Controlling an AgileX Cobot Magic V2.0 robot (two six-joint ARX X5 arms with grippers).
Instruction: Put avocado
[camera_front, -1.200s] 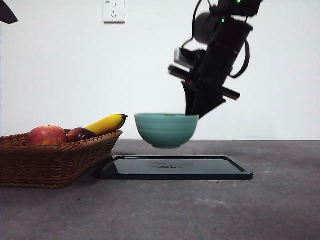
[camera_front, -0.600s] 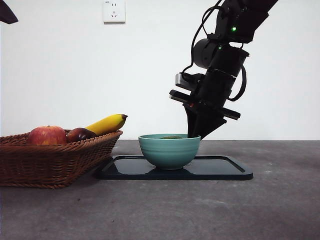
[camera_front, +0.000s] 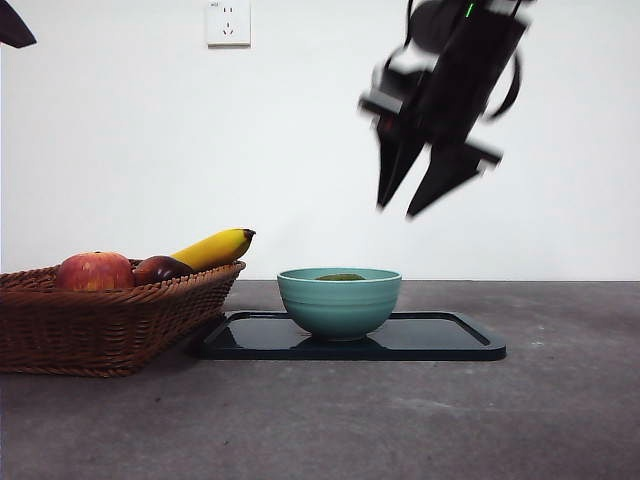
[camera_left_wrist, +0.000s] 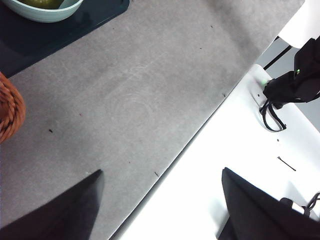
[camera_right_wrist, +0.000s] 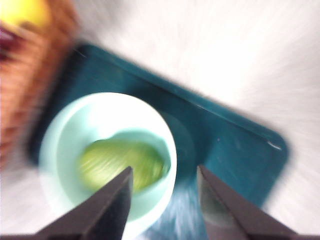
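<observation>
since half a second ago the right gripper (camera_front: 405, 205) has let go of the bowl (camera_front: 339, 300) and risen clear, jaws part open and empty. the bowl rests on the tray (camera_front: 440, 338), avocado (camera_right_wrist: 121, 164) inside: placement looks complete. open worktop (camera_front: 560, 400) lies beyond the tray; the basket (camera_front: 110, 320) sits close. left gripper (camera_left_wrist: 160, 210) waits, jaws wide.

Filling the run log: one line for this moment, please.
avocado: in bowl | bowl: on tray | right gripper: part open, above bowl | left gripper: open, waiting
</observation>
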